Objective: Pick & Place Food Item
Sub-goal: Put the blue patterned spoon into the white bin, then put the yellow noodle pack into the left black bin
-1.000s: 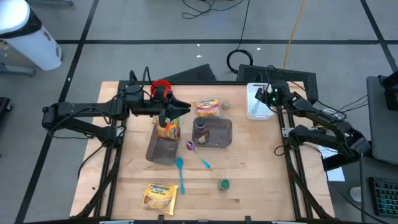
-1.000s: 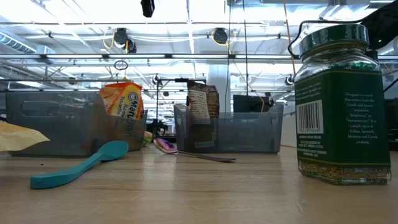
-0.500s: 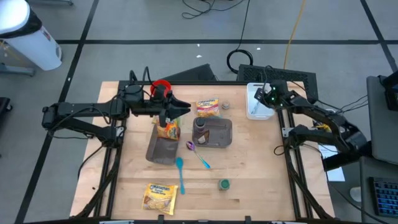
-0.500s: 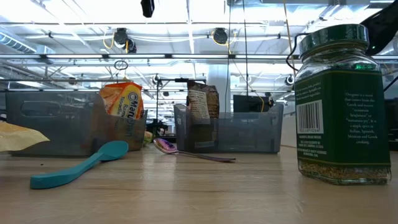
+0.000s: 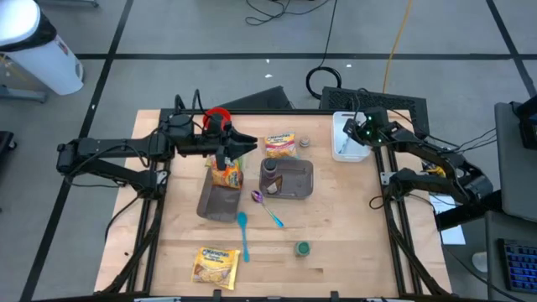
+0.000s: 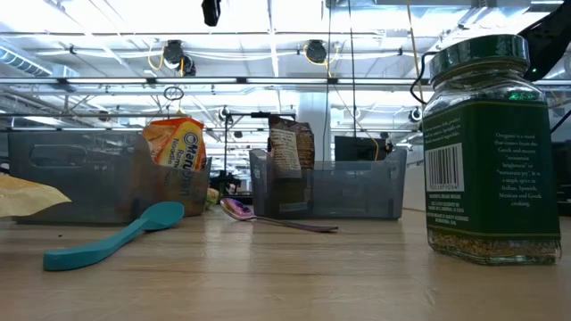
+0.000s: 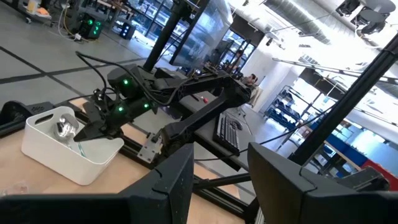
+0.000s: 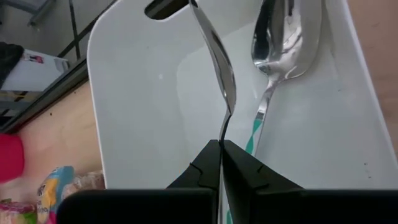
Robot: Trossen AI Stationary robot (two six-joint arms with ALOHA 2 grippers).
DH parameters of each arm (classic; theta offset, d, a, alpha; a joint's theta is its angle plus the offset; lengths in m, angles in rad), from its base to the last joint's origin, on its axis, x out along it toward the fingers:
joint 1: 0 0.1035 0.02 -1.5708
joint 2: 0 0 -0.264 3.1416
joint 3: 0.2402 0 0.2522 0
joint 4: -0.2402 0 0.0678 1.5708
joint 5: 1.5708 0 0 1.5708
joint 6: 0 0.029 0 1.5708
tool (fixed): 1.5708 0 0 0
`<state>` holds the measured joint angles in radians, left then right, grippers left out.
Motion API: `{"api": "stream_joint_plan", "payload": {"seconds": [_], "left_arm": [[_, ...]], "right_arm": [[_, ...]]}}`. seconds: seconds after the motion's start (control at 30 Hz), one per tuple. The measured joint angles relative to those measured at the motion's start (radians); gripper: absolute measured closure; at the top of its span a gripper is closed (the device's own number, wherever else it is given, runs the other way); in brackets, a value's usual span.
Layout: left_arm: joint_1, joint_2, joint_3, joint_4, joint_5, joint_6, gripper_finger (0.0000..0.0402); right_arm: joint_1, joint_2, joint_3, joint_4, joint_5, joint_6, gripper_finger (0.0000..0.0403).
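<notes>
Your left hand (image 5: 225, 159) hangs over the far end of the left grey bin (image 5: 220, 201), part open, well above the orange snack packet (image 5: 226, 175) standing in it. Your right hand (image 8: 220, 147) is at the counter's (image 5: 352, 243) far right corner, pinched on a metal spoon (image 8: 217, 56) inside the white tray (image 5: 350, 138). Another packet (image 5: 215, 263) lies at the near left edge. A green jar (image 5: 302, 248) stands near the middle of the near half.
</notes>
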<state>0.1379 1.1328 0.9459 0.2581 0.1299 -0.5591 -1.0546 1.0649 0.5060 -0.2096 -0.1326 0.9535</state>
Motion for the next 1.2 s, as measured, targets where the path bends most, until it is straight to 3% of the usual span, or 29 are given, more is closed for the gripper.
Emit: {"api": "stream_joint_plan", "payload": {"seconds": [0.27, 0.67, 1.2], "left_arm": [[0.000, 0.000, 0.000, 0.000, -0.001, 0.000, 0.0245], [0.000, 0.000, 0.000, 0.000, -0.001, 0.007, 0.0245], [0.000, 0.000, 0.000, 0.008, -0.002, 0.052, 0.0245]], "right_arm": [[0.000, 0.000, 0.000, 0.019, 0.004, -0.009, 0.0397], [0.000, 0.000, 0.000, 0.019, 0.025, 0.000, 0.0324], [0.062, -0.089, 0.001, 0.133, -0.002, -0.016, 0.0326]]}}
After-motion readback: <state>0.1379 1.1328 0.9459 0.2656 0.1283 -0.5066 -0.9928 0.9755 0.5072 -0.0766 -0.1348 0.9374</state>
